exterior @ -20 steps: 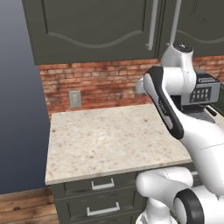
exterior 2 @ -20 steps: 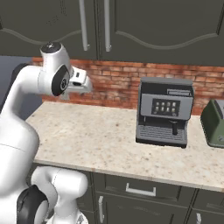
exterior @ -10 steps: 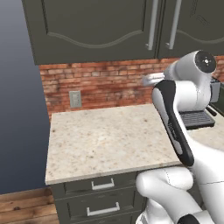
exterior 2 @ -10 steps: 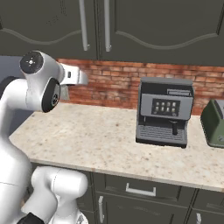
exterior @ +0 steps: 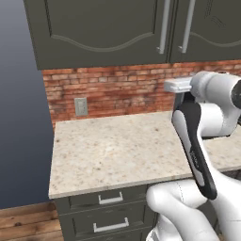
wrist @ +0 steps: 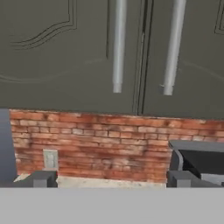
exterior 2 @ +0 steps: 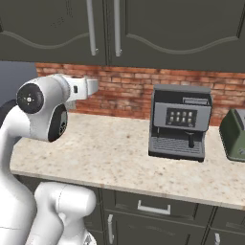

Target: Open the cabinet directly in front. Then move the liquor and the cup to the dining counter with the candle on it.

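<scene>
The cabinet [exterior: 108, 33] hangs above the worktop with both arched doors shut; its two long silver handles [wrist: 118, 48] run side by side at the middle seam. My gripper [wrist: 112, 179] is open with nothing between its dark fingertips [wrist: 41, 178], and it faces the brick wall just below the doors, well short of them. The hand [exterior 2: 88, 88] is held level above the worktop, under the handles [exterior 2: 91, 26]. The liquor, the cup and the dining counter are out of view.
A grey coffee machine [exterior 2: 179, 122] stands on the beige worktop [exterior: 113, 155] to the right, with a green toaster [exterior 2: 234, 134] beyond it. A wall outlet [exterior: 81, 106] is set in the brick. Dark drawers [exterior: 110, 198] sit below the worktop's front edge.
The arm has rolled and its upper joints have swung lower, which has brought the hand level and pointing at the wall. The jaws stay open and the cabinet doors are still shut.
</scene>
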Controlling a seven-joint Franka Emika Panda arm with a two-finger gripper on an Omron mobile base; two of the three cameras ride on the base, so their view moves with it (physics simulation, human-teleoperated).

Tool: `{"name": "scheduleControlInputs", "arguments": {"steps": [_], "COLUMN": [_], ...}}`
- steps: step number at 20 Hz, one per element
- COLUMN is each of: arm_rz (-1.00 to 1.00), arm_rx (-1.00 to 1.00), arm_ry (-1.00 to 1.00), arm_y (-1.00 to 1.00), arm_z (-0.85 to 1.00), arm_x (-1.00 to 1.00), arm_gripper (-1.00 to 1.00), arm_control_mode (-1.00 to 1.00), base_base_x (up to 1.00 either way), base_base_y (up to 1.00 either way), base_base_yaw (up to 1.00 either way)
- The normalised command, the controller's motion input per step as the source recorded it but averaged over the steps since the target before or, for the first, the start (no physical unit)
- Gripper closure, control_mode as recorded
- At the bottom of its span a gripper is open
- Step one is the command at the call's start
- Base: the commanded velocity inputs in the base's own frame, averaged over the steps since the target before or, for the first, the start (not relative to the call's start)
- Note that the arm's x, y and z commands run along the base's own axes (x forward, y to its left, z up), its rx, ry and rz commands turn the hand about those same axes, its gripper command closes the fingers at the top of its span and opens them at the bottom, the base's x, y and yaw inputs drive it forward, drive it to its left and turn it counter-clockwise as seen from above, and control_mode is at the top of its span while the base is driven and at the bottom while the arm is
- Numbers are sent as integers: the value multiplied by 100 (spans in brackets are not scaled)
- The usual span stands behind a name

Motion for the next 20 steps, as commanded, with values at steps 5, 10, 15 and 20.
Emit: {"name": "scheduleControlInputs", "arguments": {"steps": [5, 10, 15, 20], "arm_rz": [1, 2, 0, 0], "arm_rx": [0, 0, 0, 0], "arm_ry": [-28, -20, -10, -8], "arm_y": [0, 0, 2, 0], "arm_z": [30, 9, 20, 36], "arm_x": [-19, -7, 0, 0], "arm_gripper": [-100, -100, -100, -100], "arm_control_mode": [-100, -100, -100, -100], "base_base_x": [0, 0, 0, 0], "base_base_y": [0, 0, 0, 0], "base_base_yaw": [0, 0, 0, 0]}}
